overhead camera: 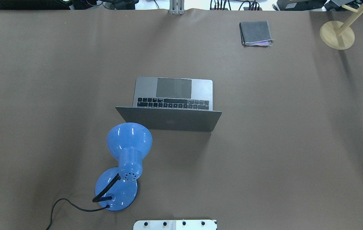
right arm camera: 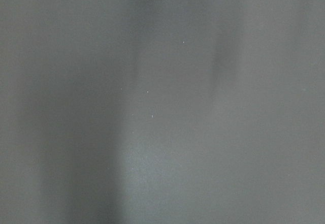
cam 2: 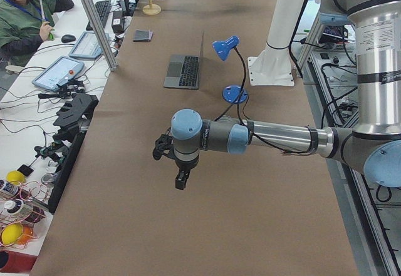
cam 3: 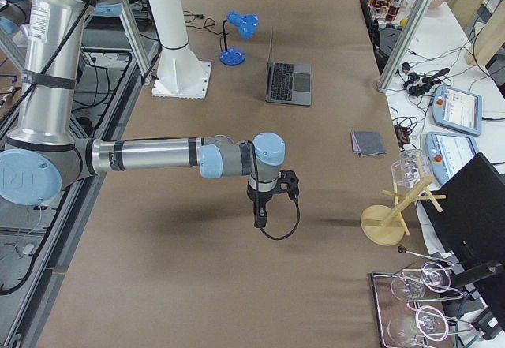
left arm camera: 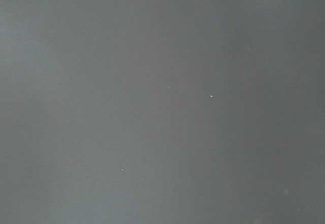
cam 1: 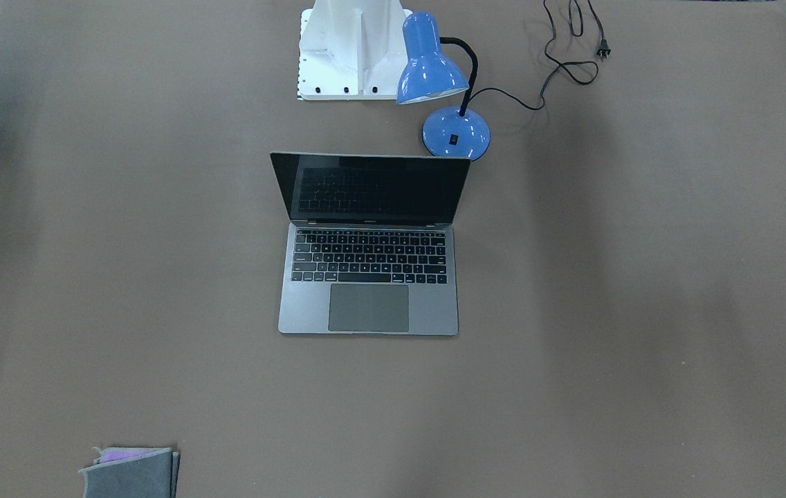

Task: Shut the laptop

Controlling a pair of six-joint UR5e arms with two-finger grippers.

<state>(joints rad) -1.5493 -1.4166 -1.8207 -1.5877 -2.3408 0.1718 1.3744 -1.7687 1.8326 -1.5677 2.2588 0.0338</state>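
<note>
Front-facing view: the thin grey metal laptop with black keys (cam 1: 372, 308) stands open, its screen raised, with no gripper near it.

Overhead view: the lid is up and no arm is in frame.

Left side view: the left gripper (cam 2: 180, 184) hangs over the bare brown table (cam 2: 263, 226), the laptop well beyond it. I cannot tell whether its jaws are parted.

Right side view: the right gripper (cam 3: 259, 220) is likewise far off, its jaws unreadable.

Both wrist views show only table.

Judging by this, nothing is done yet: the approach and the closing of the lid remain.

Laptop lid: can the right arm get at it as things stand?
Probably yes. Its hand hangs above the table, nothing stands between it and the laptop; the blue lamp is on the far side.
</note>
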